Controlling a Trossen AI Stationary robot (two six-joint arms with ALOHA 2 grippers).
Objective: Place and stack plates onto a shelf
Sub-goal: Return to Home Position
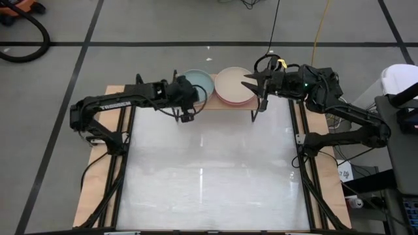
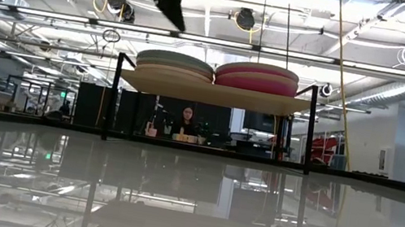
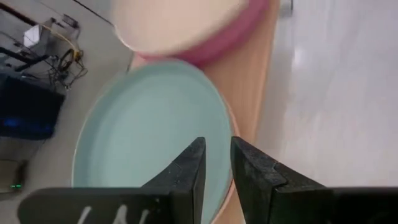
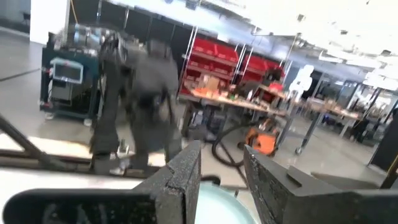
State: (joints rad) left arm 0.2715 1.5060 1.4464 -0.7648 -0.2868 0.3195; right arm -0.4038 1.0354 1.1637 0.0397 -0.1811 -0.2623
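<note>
The shelf (image 1: 225, 104) stands at the table's far edge on thin black legs and carries two stacks of plates. The left stack (image 2: 175, 64) is topped by a pale teal plate (image 3: 149, 130), and the right stack (image 2: 257, 76) by a peach-pink plate (image 1: 232, 85) with magenta plates under it. My left gripper (image 3: 217, 163) slants down over the teal plate's near rim. It is open, and the rim shows in the gap. Whether a finger touches the plate I cannot tell. My right gripper (image 1: 247, 82) is held level above the right stack, open and holding nothing (image 4: 222, 165).
The white table top (image 1: 209, 170) stretches from the shelf to the near edge. The shelf's black legs (image 2: 112, 94) (image 2: 311, 128) stand on it. Cables (image 1: 317, 26) hang beyond the far edge. People sit in the room behind the table (image 2: 185, 120).
</note>
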